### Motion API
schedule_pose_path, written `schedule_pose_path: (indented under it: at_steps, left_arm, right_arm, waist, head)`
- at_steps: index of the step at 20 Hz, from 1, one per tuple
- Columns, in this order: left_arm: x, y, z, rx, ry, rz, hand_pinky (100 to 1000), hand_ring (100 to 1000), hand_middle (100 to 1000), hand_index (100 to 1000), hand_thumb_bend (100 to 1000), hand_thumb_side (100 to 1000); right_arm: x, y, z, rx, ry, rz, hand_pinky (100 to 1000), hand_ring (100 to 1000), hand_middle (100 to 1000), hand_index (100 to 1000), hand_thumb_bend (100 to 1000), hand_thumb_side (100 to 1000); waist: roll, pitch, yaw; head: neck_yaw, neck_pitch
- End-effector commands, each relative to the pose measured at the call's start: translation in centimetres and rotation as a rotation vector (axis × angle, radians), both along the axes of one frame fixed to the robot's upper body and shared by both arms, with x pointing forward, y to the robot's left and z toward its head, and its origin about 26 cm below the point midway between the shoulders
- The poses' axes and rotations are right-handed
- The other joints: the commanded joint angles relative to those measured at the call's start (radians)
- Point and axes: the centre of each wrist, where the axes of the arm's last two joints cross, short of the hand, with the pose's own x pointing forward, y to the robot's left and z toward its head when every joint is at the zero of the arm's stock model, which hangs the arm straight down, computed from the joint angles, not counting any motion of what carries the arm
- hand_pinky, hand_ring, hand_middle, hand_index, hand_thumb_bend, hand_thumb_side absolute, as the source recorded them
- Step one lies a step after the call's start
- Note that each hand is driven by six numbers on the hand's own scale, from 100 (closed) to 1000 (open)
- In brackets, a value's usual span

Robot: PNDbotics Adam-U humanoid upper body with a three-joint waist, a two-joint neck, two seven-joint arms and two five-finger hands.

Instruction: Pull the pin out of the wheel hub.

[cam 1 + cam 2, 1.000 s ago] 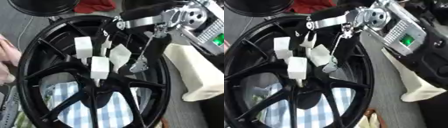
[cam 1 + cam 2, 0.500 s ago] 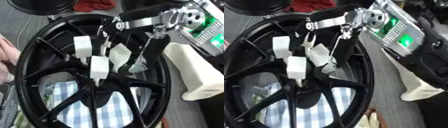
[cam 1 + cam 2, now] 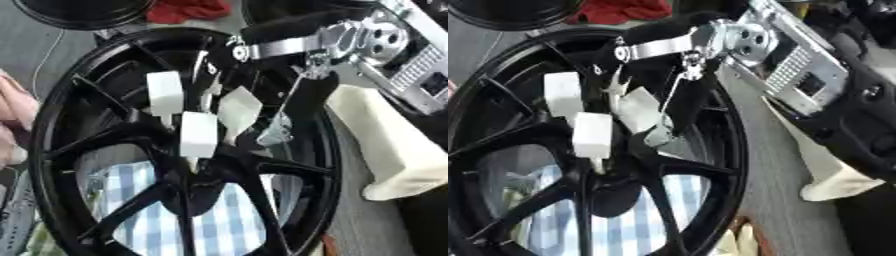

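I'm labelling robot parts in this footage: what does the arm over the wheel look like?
The right arm is silver metal plate with round holes, a perforated grille and a small dark panel, on a black body. A silver bracket and thin rod lead to the right hand, whose fingers are black with silver metal tips.

right hand point(image 3: 667, 47) is a mix of black shell and bare silver metal, with a flat bright link bar and round silver joint discs showing screw holes. The forearm carries a silver panel with a perforated grille and small dark window.
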Motion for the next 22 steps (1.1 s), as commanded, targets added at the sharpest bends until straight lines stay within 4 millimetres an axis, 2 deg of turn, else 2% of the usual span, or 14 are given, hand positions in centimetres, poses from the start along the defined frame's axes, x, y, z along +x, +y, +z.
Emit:
schedule_pose_path:
  at_steps: [1, 22]
  left_arm:
    - [-0.2, 0.0, 0.7, 0.015, -0.027, 0.0, 875, 638, 669, 765, 100, 730]
    - [-0.3, 0.0, 0.5, 0.016, -0.017, 0.004, 878, 635, 669, 765, 100, 734]
  right_arm:
    - [-0.5, -0.8, 1.1, -0.006, -0.048, -0.041, 851, 882, 799, 834, 416, 100]
    - [-0.4, -1.9, 0.8, 0.009, -0.043, -0.113, 852, 885, 803, 833, 414, 100]
  waist:
    - [0.009, -0.015, -0.001]
    - [0.015, -0.007, -0.009]
  head:
    - [-0.002, -0.013]
    - [-0.01, -0.018]
